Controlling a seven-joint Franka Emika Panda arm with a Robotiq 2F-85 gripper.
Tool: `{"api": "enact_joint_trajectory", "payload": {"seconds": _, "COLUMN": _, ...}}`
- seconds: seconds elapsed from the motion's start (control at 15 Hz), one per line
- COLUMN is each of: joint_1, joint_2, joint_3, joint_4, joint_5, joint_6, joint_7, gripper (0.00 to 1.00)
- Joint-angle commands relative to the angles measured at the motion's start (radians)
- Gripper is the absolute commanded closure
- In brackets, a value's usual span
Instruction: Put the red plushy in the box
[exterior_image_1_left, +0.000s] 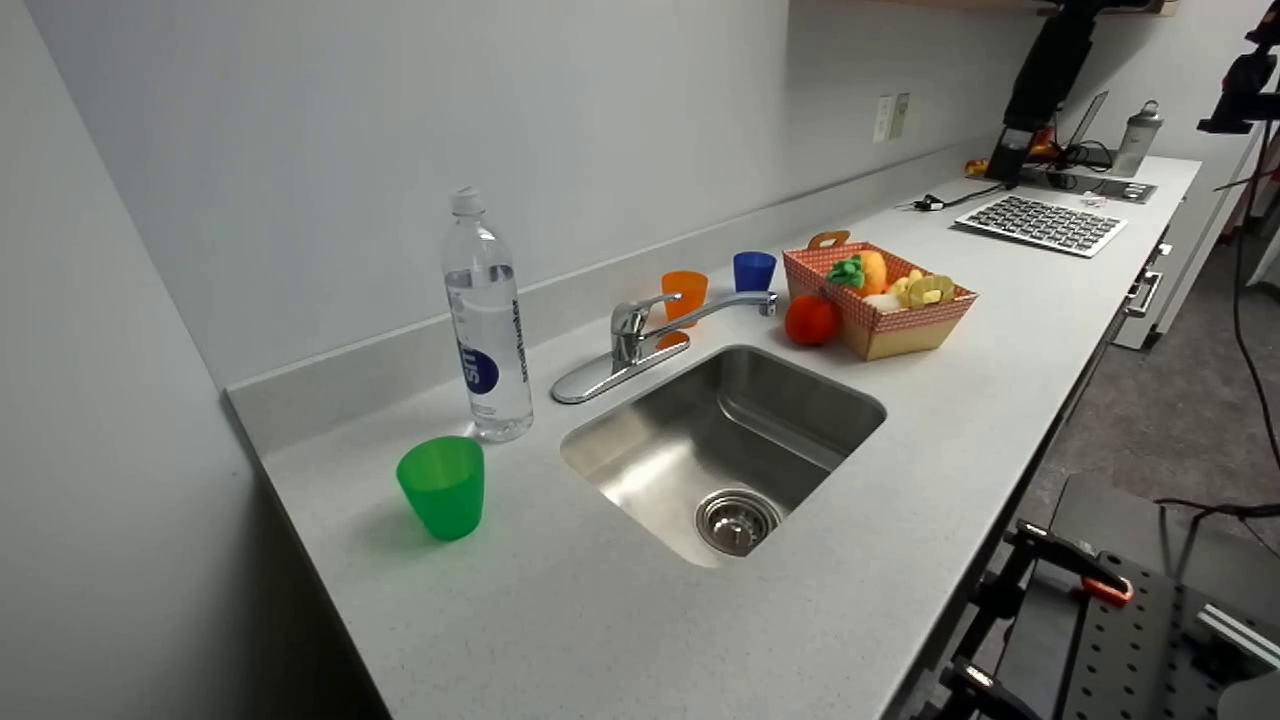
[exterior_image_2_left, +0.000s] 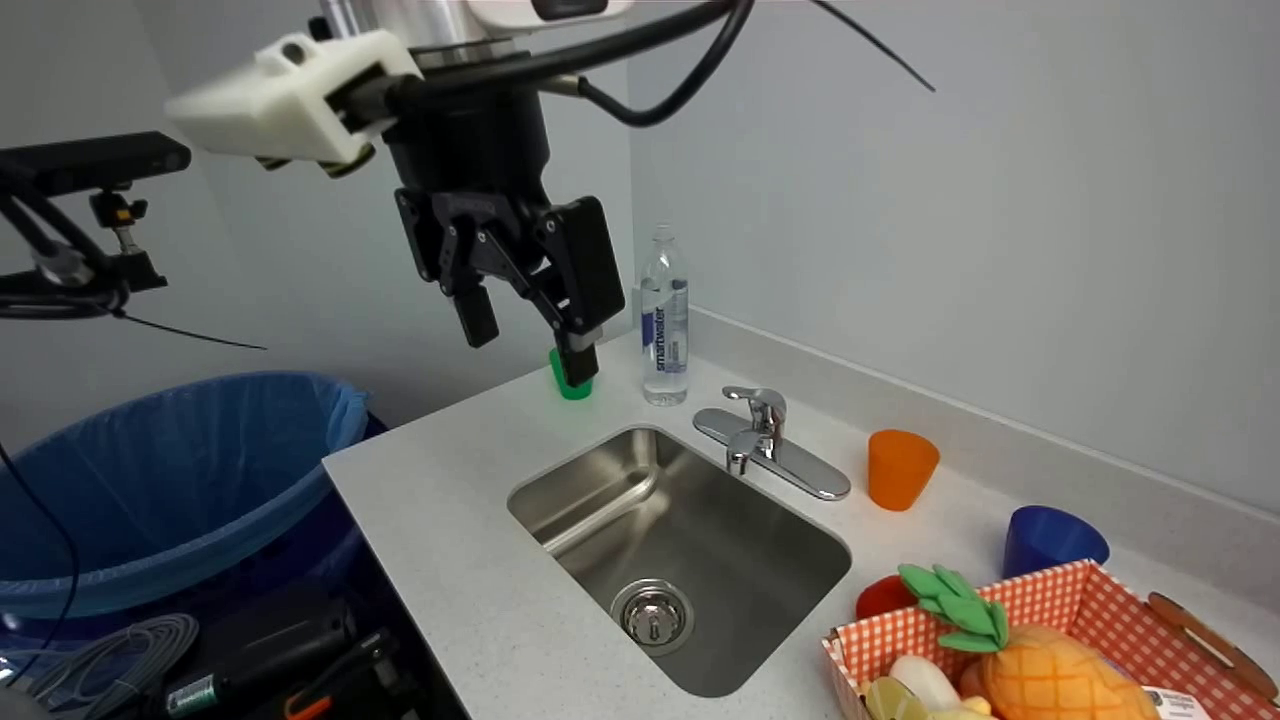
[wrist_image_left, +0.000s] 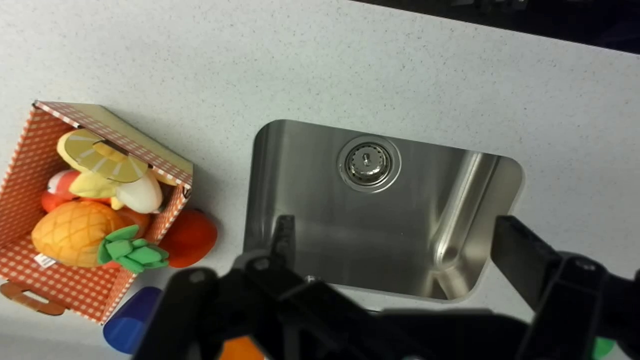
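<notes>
The red plushy (exterior_image_1_left: 812, 320) lies on the counter against the outside of the box's wall, near the sink. In an exterior view the red plushy (exterior_image_2_left: 882, 597) is partly hidden by the box and green leaves. It also shows in the wrist view (wrist_image_left: 192, 239). The light-brown box (exterior_image_1_left: 905, 340) has a red-checkered lining and holds several plush toys; it also shows in an exterior view (exterior_image_2_left: 1045, 600) and the wrist view (wrist_image_left: 150, 144). My gripper (exterior_image_2_left: 528, 342) is open and empty, high above the sink; its spread fingers also show in the wrist view (wrist_image_left: 395, 240).
The steel sink (exterior_image_1_left: 640, 450) with its faucet (exterior_image_1_left: 630, 340) lies beside the box. A blue cup (exterior_image_2_left: 1045, 540) and an orange cup (exterior_image_2_left: 900, 468) stand along the wall. A water bottle (exterior_image_1_left: 487, 330) and a green cup (exterior_image_1_left: 445, 490) stand at the far end.
</notes>
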Motion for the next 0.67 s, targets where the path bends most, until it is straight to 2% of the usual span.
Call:
{"api": "enact_joint_trajectory", "payload": {"seconds": 0.0, "joint_1": 0.009, "joint_2": 0.034, "joint_3": 0.001, "joint_4": 0.027, "joint_5": 0.024, "joint_6": 0.017, "joint_7": 0.016, "gripper": 0.00}}
{"api": "enact_joint_trajectory", "payload": {"seconds": 0.27, "joint_1": 0.000, "joint_2": 0.146, "joint_3": 0.002, "joint_4": 0.076, "joint_5": 0.037, "joint_6": 0.066, "joint_7": 0.058, "gripper": 0.00}}
{"api": "enact_joint_trajectory", "payload": {"seconds": 0.6, "joint_1": -0.024, "joint_2": 0.374, "joint_3": 0.007, "joint_4": 0.166, "joint_5": 0.037, "joint_6": 0.215, "joint_7": 0.155, "gripper": 0.00}}
